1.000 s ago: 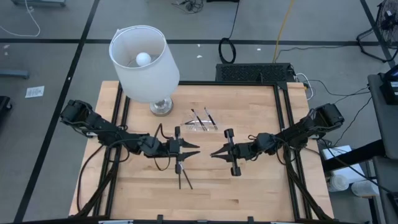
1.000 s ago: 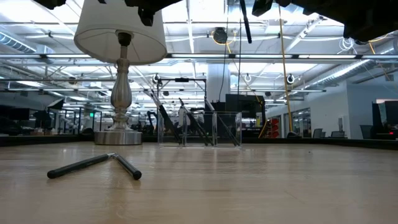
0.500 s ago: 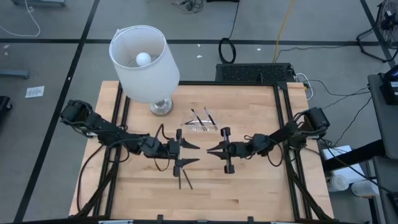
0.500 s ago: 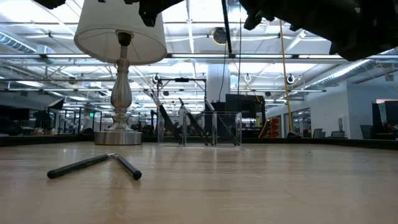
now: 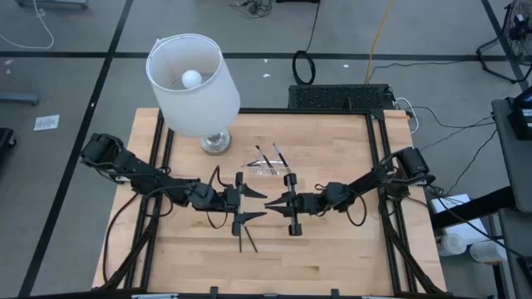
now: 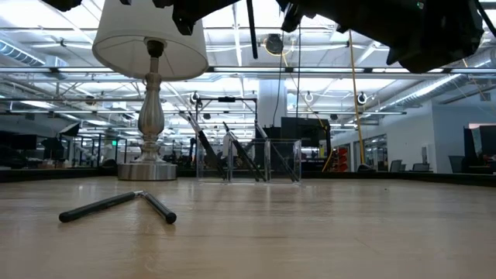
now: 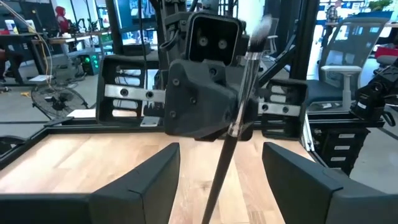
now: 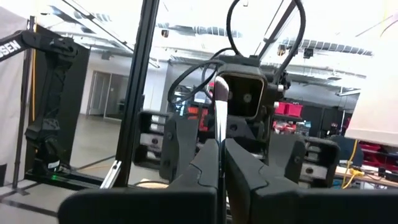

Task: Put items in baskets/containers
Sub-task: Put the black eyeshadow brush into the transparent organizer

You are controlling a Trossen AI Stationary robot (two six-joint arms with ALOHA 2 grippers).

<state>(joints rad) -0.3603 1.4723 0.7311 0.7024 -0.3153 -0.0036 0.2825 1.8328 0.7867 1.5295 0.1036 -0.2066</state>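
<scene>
Over the pale wooden table [image 5: 332,249] we see the two dark arms meet nose to nose near its middle: the right tool [image 5: 278,202] has its fingers pressed together on a thin dark brush with a pale tip [image 8: 221,118], which stands upright between them in the right wrist view and crosses the left wrist view as a slanted dark stick, while the left tool [image 5: 259,205] faces it with its fingers spread wide, one on each side of that stick and not touching it, so far as we can tell; just behind the two tools, toward the far edge of the table, lies the small shallow transparent tray [image 5: 271,160] with a few thin dark sticks [image 5: 266,159] already in it, leaning against its clear walls in the low view; two more thin dark sticks [image 5: 247,240] lie crossed on the bare wood on the near side of the left tool, their ends touching in a narrow V, well apart from the tray; a table lamp with a white drum shade [image 5: 193,81] and a shiny metal foot [image 5: 215,143] stands at the far left corner of the table, beside the tray but not touching it
</scene>
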